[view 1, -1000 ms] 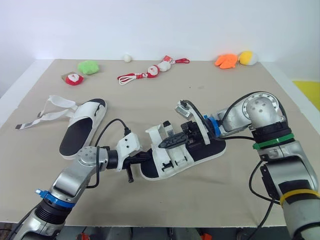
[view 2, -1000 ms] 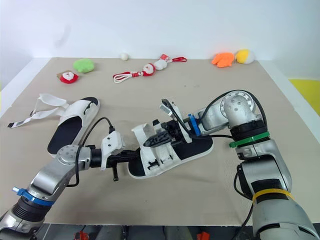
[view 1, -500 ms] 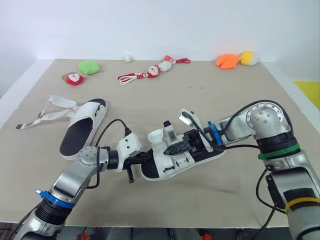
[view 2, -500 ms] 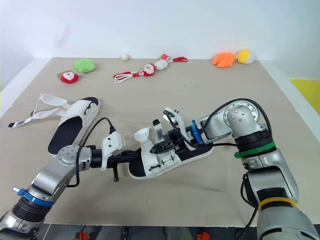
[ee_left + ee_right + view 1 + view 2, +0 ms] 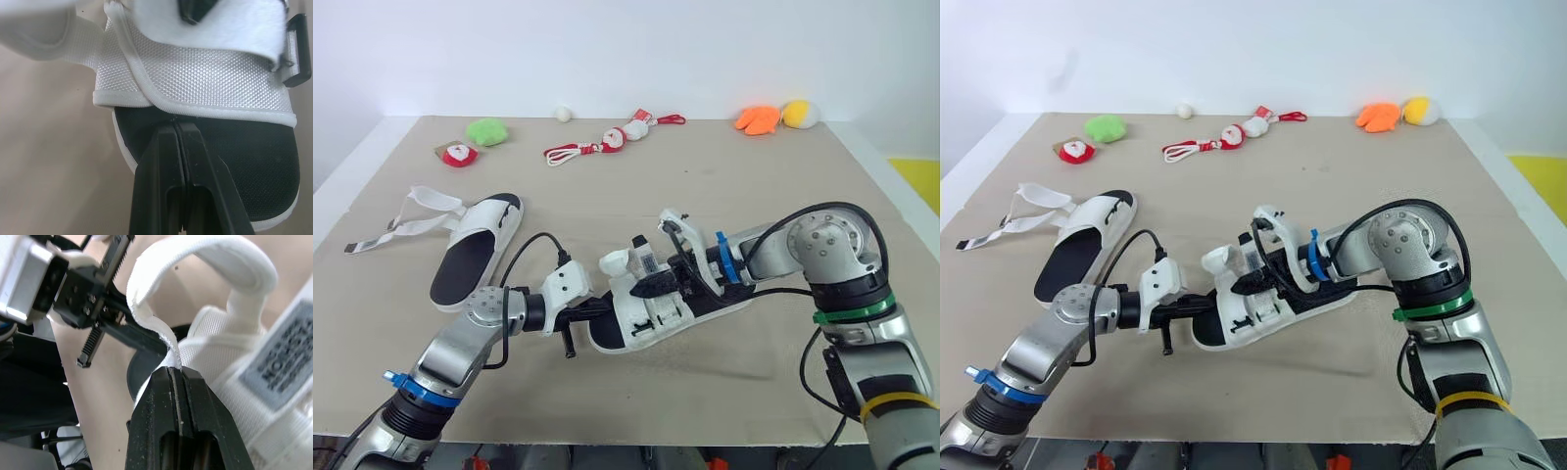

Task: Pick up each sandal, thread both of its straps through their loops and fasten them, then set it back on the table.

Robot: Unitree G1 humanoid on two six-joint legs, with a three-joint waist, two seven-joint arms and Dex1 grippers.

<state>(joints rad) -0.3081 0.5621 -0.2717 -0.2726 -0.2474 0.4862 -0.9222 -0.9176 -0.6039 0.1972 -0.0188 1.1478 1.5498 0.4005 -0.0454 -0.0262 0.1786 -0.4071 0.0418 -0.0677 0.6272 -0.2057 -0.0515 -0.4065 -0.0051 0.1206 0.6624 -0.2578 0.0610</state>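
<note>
**Two grippers working one sandal's strap**

Head camera: The near sandal (image 5: 658, 315) is lying at the front middle of the table (image 5: 734, 196), toe toward the robot's left. The left gripper (image 5: 598, 307) is pressing on its toe end, apparently to steady the shoe, while the right gripper (image 5: 652, 285) is reaching across the upper from the heel side. The second sandal (image 5: 476, 251) is lying well apart to the left, its straps trailing loose, so it looks not yet done.

Left wrist: The left gripper (image 5: 177, 128) is showing its two black fingers clenched together on the sandal's edge, where the white mesh upper (image 5: 205, 81) is meeting the black footbed.

Right wrist: The right gripper (image 5: 174, 374) is clamping the white strap (image 5: 210, 257), which is arching up in a loop above the jaws, probably being pulled toward its loop.

Surroundings: The table is wearing a plain beige covering. Along its far edge are sitting a green plush (image 5: 486, 131), red-and-white plush toys (image 5: 612, 138) with red cords, an orange plush (image 5: 756, 118) and a yellow one (image 5: 799, 113), under a bare white wall.
</note>
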